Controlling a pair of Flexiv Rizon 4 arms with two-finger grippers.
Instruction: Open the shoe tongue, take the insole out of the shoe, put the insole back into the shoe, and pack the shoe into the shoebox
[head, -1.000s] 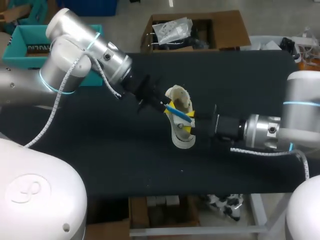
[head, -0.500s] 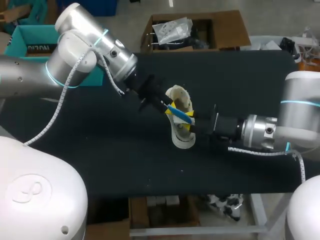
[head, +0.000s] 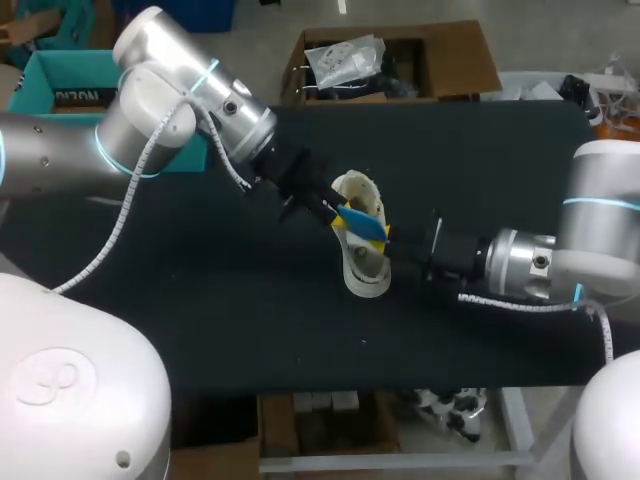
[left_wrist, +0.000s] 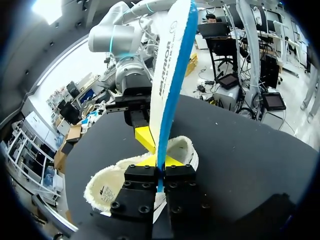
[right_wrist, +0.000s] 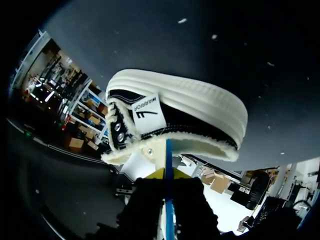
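Black table (head: 200, 300), shoe (head: 366, 278) mid-table; left gripper (left_wrist: 160, 176) pinched on insole (left_wrist: 172, 75) rising from shoe opening; right gripper (left_wrist: 146, 136) at shoe collar, grip cannot tell; insole likely light, floppy, best held by edge

Brand print on insole (left_wrist: 170, 70), shoe tag (right_wrist: 145, 111)

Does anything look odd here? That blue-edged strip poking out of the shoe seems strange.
Yes. That strip is the insole, and it sticks up almost upright from the shoe instead of lying flat inside. The left gripper pinches it near its lower end. Nothing looks damaged or spilled.
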